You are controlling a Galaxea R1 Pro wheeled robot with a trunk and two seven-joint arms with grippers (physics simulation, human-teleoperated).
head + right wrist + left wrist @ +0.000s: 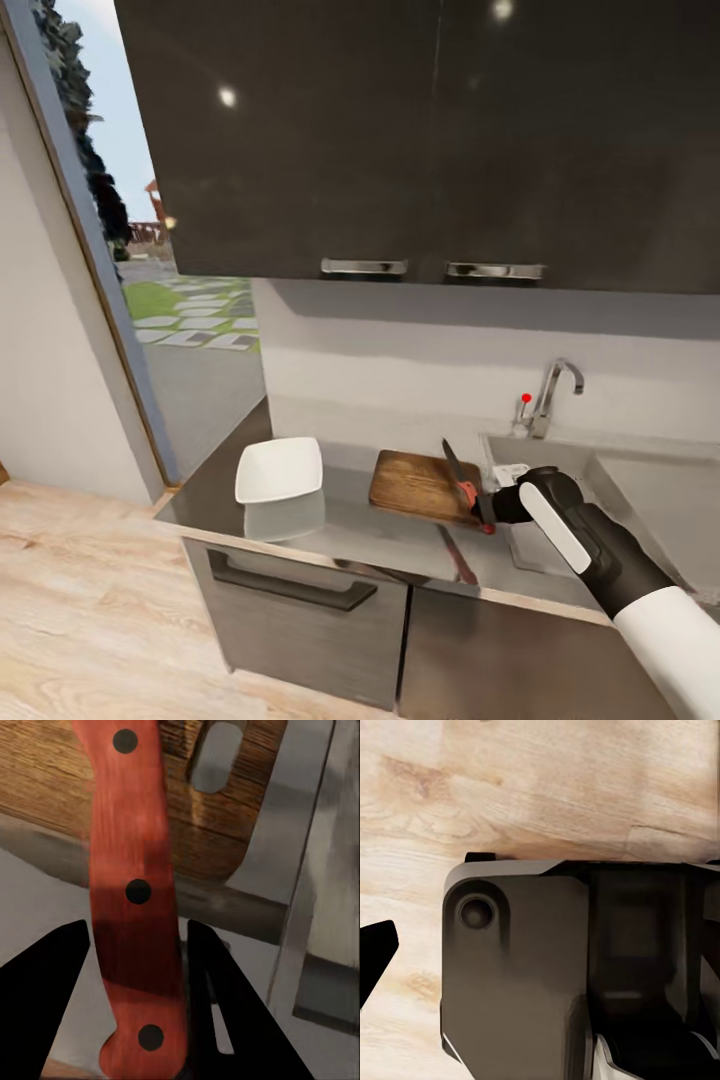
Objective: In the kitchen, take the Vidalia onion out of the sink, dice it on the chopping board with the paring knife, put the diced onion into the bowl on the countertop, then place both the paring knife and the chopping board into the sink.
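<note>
Right gripper point(135, 945) jaws clamp paring knife point(131, 892) handle (above chopping board point(425, 485)).

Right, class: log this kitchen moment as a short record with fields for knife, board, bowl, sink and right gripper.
knife: paring knife, red-orange handle between the right gripper's fingers, blade pointing up over the board
board: chopping board flat on the countertop, beside the sink
bowl: white bowl, left of the board, looks empty
sink: sink, tap behind it
right gripper: right gripper shut on the knife handle
</note>
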